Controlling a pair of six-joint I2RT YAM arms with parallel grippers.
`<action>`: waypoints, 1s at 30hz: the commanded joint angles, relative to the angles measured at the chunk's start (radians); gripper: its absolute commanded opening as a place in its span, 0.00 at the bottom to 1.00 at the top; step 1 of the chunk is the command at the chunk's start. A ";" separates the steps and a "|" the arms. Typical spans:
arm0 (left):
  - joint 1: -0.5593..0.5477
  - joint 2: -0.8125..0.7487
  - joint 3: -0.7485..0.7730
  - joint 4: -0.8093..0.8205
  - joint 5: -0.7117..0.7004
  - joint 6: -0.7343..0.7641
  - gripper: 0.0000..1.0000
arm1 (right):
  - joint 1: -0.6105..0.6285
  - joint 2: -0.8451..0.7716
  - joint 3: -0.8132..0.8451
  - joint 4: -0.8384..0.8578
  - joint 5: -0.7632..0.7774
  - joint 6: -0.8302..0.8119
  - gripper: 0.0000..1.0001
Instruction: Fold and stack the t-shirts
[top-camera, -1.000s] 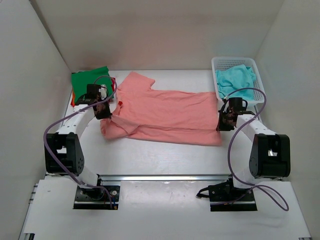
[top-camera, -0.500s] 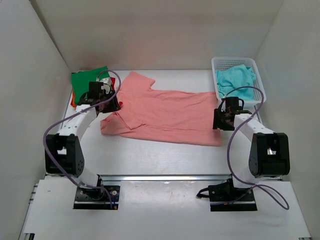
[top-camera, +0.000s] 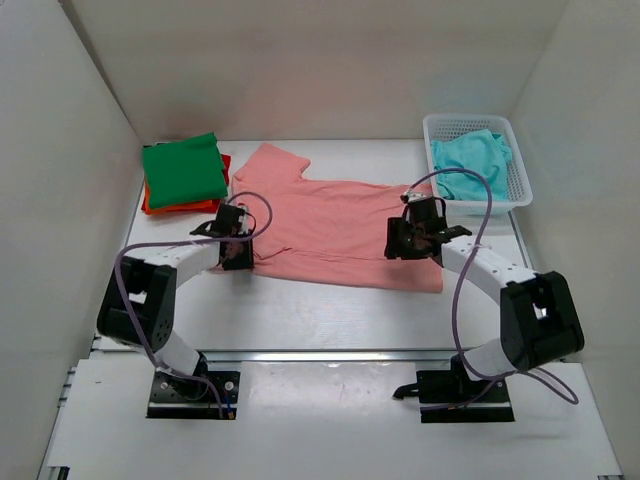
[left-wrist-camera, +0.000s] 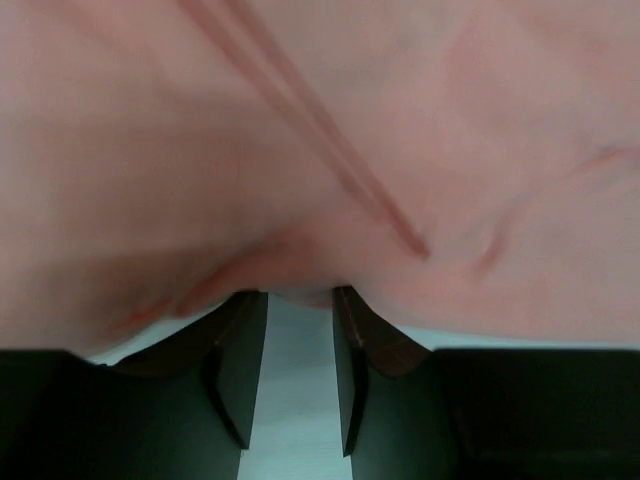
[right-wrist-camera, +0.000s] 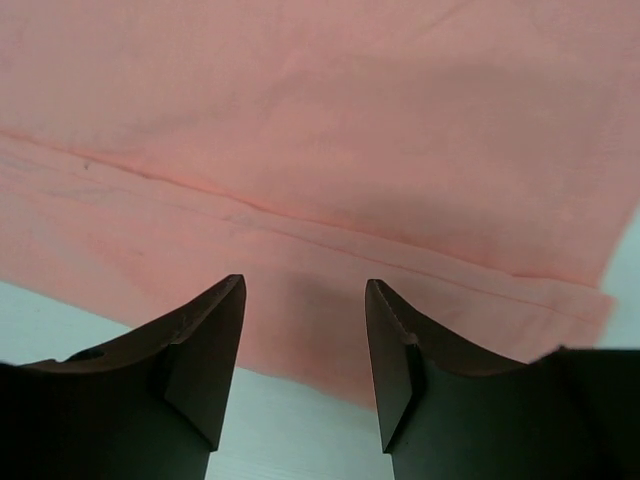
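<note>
A salmon pink t-shirt (top-camera: 330, 225) lies spread across the middle of the table, partly folded along its length. My left gripper (top-camera: 240, 258) is at its near-left edge. In the left wrist view its jaws (left-wrist-camera: 298, 300) stand apart with bare table between them, and the pink cloth's edge (left-wrist-camera: 300, 180) covers the fingertips. My right gripper (top-camera: 396, 243) hovers open over the shirt's near right part, above the hem (right-wrist-camera: 300, 215), holding nothing. A folded green t-shirt (top-camera: 183, 170) lies on an orange-red one (top-camera: 158, 207) at the back left. A turquoise t-shirt (top-camera: 470, 155) sits in the basket.
The white mesh basket (top-camera: 521, 190) stands at the back right against the wall. White walls close in the left, back and right sides. Bare white table (top-camera: 330, 310) runs between the pink shirt and the arm bases.
Both grippers have opened and let go of the pink shirt's ends. Each has moved inward along the shirt, the left one down to its near-left edge, the right one over its near right part.
</note>
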 joint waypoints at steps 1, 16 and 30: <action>-0.042 0.086 0.090 -0.072 -0.097 -0.025 0.43 | 0.031 0.072 -0.016 0.054 -0.045 0.057 0.47; -0.203 -0.200 -0.067 -0.391 0.098 -0.033 0.16 | -0.069 -0.044 -0.130 -0.249 -0.191 0.065 0.38; 0.071 -0.636 0.052 -0.481 0.202 0.022 0.28 | -0.066 -0.228 -0.078 -0.328 -0.193 -0.020 0.35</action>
